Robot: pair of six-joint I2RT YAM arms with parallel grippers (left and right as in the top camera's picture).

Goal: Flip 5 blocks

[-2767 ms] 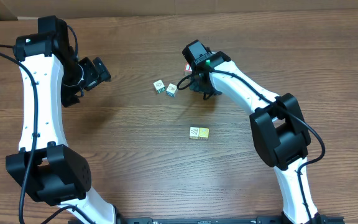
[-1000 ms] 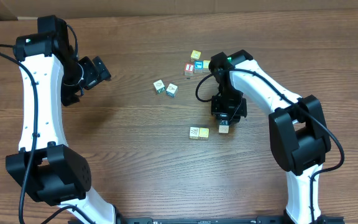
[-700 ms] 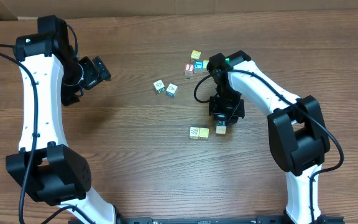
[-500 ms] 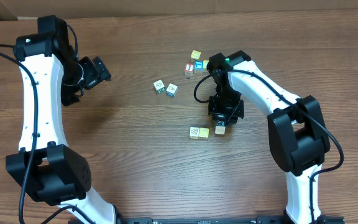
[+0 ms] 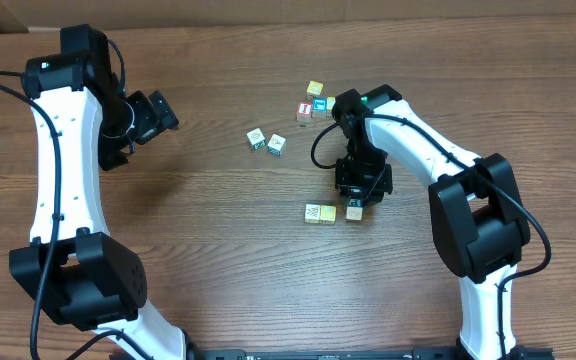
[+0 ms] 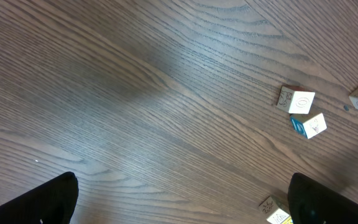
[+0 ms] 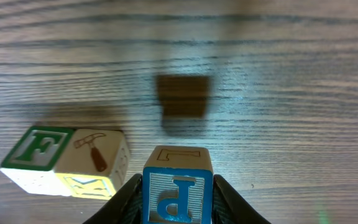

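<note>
My right gripper (image 5: 358,200) hangs over the table centre, shut on a blue "P" block (image 7: 178,194). That block sits between the black fingers (image 7: 128,200) and its shadow falls apart from it on the wood. Just left of it lie two touching blocks, one with a green letter (image 7: 36,149) and one with a hammer drawing (image 7: 96,155); overhead they show as a pale one (image 5: 313,213) and a yellow one (image 5: 328,213). Two whitish blocks (image 5: 255,139) (image 5: 276,145) lie further back. My left gripper (image 5: 158,112) is open and high at the far left, holding nothing.
A cluster of other cubes sits at the back: a yellow one (image 5: 314,89), a red-lettered one (image 5: 305,110) and a blue-faced one (image 5: 319,106). The left wrist view shows the two whitish blocks (image 6: 297,101) (image 6: 309,124) over bare wood.
The right gripper has come forward from the back cluster with the blue "P" block and drifted slightly left toward the pair of blocks. The left arm has not moved.
</note>
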